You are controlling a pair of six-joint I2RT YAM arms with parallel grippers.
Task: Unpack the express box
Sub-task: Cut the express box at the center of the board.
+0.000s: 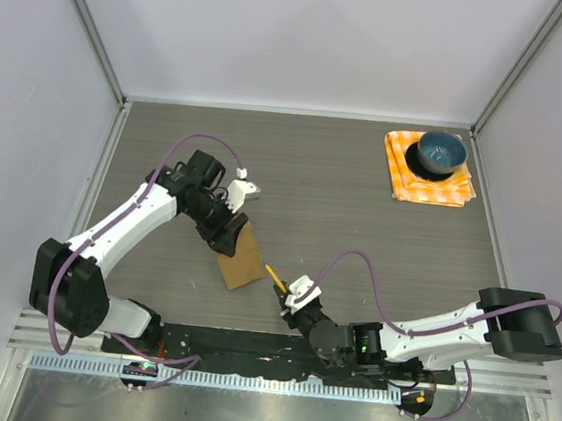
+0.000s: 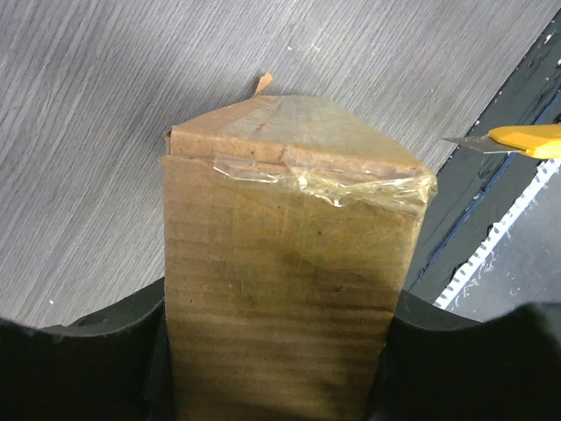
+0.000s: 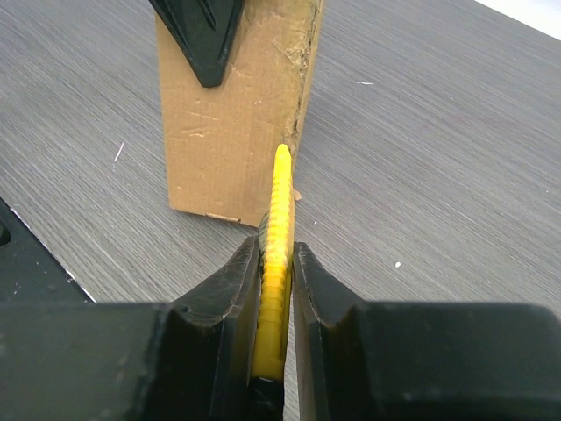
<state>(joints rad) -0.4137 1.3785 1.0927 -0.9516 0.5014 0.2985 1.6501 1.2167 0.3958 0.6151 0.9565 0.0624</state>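
The left gripper (image 1: pixel 229 227), jaws about half apart, clamps the brown box (image 1: pixel 241 260) near the bench's (image 1: pixel 361 219) near edge, left of centre; only its wrist view shows crinkled clear tape (image 2: pixel 351 184) across the box's end, while the right gripper (image 3: pixel 277 250) pinches a yellow knife (image 3: pixel 280 202), tip just beside the box.

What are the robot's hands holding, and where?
Left gripper clamps the express box by opposite sides, away from its taped end. Right gripper pinches the yellow knife by its handle.
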